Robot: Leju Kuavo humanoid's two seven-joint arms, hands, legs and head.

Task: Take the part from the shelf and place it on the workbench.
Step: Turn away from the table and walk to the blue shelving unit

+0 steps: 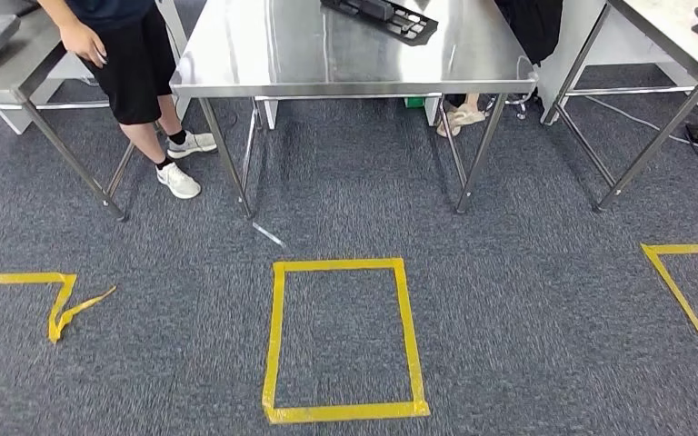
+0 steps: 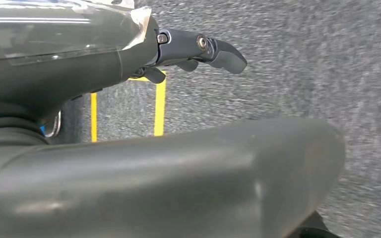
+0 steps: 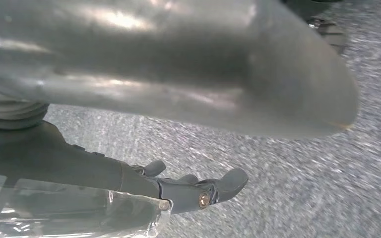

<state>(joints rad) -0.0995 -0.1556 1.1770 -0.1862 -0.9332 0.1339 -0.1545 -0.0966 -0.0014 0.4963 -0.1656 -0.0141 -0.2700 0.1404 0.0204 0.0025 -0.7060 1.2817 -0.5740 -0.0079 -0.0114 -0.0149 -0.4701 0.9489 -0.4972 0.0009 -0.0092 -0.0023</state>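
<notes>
- A steel workbench (image 1: 327, 54) stands ahead, past a yellow tape rectangle (image 1: 277, 336); a person (image 1: 136, 64) stands beside it.
- Left hand (image 2: 188, 49) and right hand (image 3: 188, 191) hang over carpet (image 1: 527, 318), fingers loosely extended, holding nothing.

The carpet (image 1: 527, 300) is dark blue-grey with a fine speckle. Yellow tape (image 1: 277, 336) forms a rectangle at 6 o'clock, with more yellow strips at 9 (image 1: 18, 278) and 3 o'clock (image 1: 686, 300). The counter (image 1: 264, 54) at 12 o'clock is bright brushed silver, with a black object (image 1: 382, 16) on it. A person (image 1: 123, 45) at 11 o'clock wears a dark top, black shorts, black socks and white shoes (image 1: 180, 180). The left robot hand (image 2: 198, 49) and right robot hand (image 3: 193, 188) are dark grey, with glossy grey thumbs.
</notes>
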